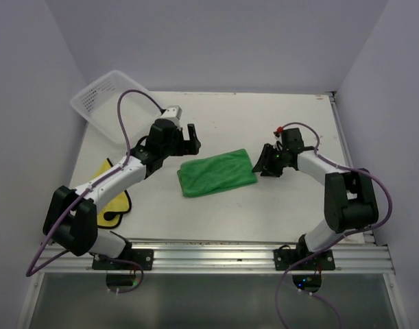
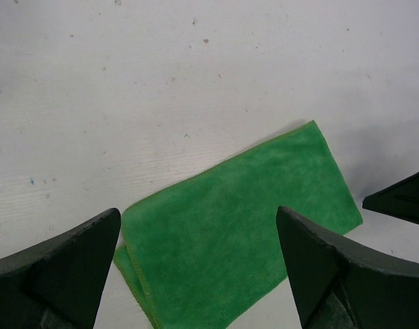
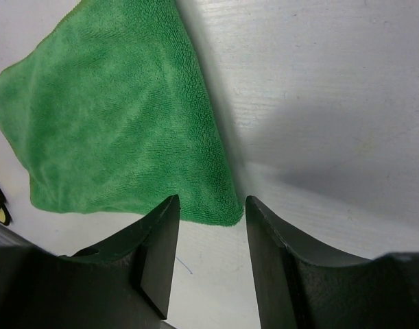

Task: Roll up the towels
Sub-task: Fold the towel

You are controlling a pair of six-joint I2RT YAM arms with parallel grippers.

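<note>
The green towel (image 1: 217, 173) lies folded flat in the middle of the table; it also shows in the left wrist view (image 2: 243, 226) and the right wrist view (image 3: 120, 130). My left gripper (image 1: 190, 139) is open and empty, held above the towel's far left end (image 2: 199, 236). My right gripper (image 1: 266, 164) is open and empty, just off the towel's right end, its fingertips (image 3: 161, 226) beside a towel corner. The yellow towel (image 1: 112, 199) with a black patch lies at the left, partly under my left arm.
A white mesh basket (image 1: 106, 101) stands tilted at the far left corner against the wall. The table's right edge (image 1: 343, 144) and side walls are close. A metal rail (image 1: 216, 257) runs along the near edge.
</note>
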